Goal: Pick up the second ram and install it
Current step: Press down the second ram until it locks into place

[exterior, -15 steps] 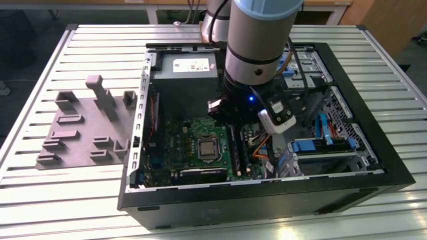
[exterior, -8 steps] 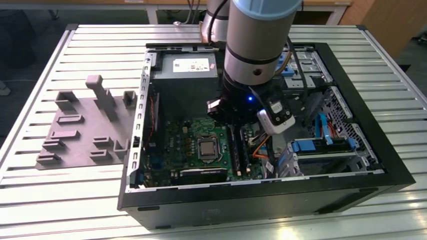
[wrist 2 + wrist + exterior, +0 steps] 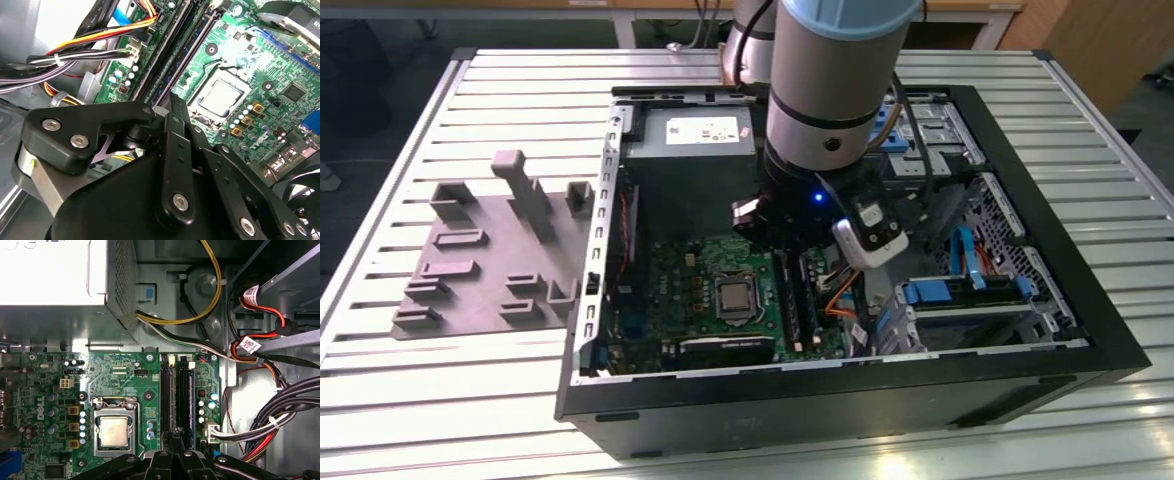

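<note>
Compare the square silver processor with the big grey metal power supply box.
Square silver processor is small, flat, clamped on the green motherboard; grey power supply box is far bigger, beside the board. Processor top is plain; box side is perforated, with cables leaving. Both bare metal.

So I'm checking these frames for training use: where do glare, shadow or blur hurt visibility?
In the first wrist view, the power supply top is washed out white. In the second wrist view, glare bleaches the motherboard near the processor socket, and the near hand linkage is soft. In the exterior view, the arm shadows the memory slots.
</note>
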